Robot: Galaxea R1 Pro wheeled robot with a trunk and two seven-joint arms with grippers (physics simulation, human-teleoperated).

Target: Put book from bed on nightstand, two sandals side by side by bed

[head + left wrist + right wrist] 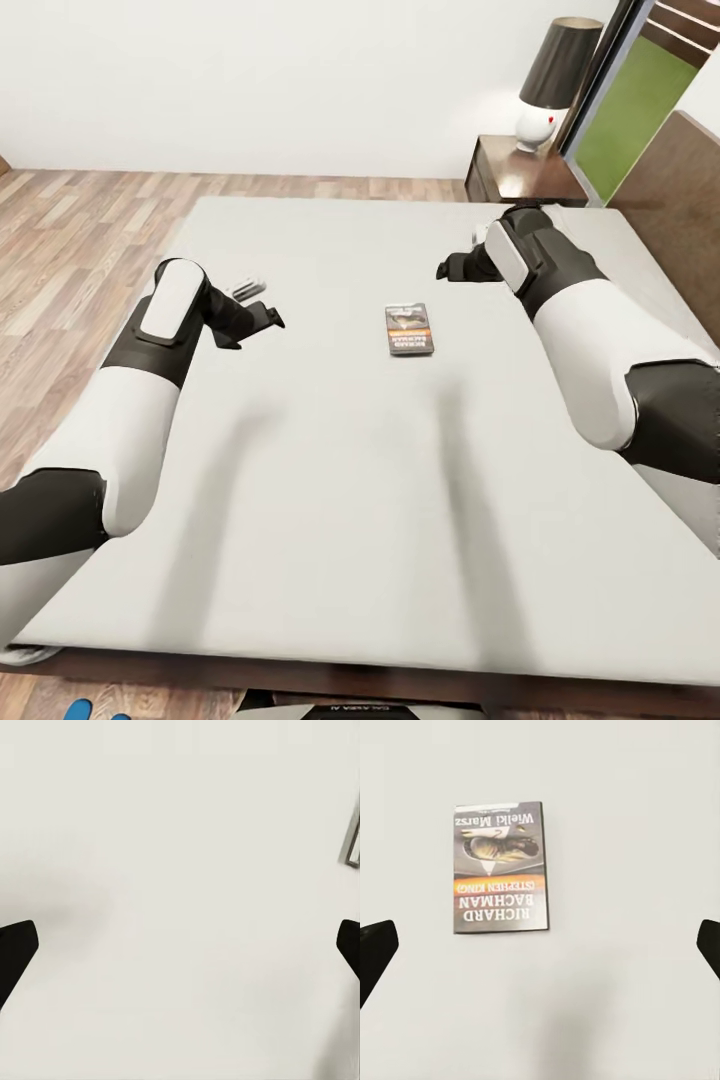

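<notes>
The book (408, 329) lies flat near the middle of the bed's grey mattress (350, 480), its dark cover with orange and white lettering facing up. In the right wrist view the book (500, 868) sits ahead of my right gripper (540, 945), which is open and holds nothing. In the head view that right gripper (455, 260) hovers over the mattress beyond and to the right of the book. My left gripper (258, 305) hangs open and empty to the book's left, over bare mattress (180, 900). Blue sandal tips (78, 711) peek out on the floor at the bed's near left corner.
A nightstand (520, 172) with a dark-shaded white lamp (555, 80) stands past the bed's far right corner, beside the window. The dark headboard (680, 190) runs along the right. Wood floor (70, 250) lies to the left.
</notes>
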